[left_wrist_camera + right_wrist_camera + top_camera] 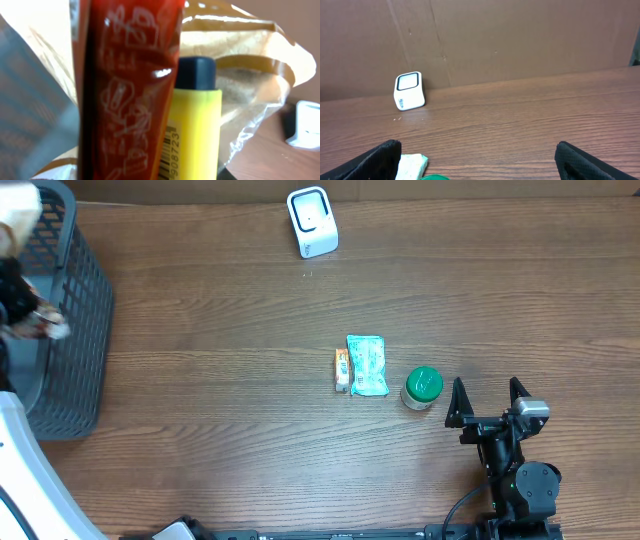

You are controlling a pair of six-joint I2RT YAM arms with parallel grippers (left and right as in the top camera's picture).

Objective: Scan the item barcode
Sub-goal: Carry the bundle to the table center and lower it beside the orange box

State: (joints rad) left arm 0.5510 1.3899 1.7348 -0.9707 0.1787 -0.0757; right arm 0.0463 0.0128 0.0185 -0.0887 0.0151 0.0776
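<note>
A red packet (127,90) and a yellow item with a dark cap (196,120) fill the left wrist view, upright and very close to the camera. A barcode (172,155) shows between them at the bottom. Crinkled clear bags (250,65) lie behind them. My left gripper (40,320) is over the grey basket (80,310) at the far left, and its fingers are hidden. The white scanner (312,222) stands at the table's back. My right gripper (488,402) is held open above the table, with nothing between its fingers (382,160).
A green-and-white packet (366,365), a small orange item (342,370) and a green-lidded jar (422,388) lie mid-table, just left of the right gripper. The scanner (409,91) stands against a brown back wall. The basket looks empty.
</note>
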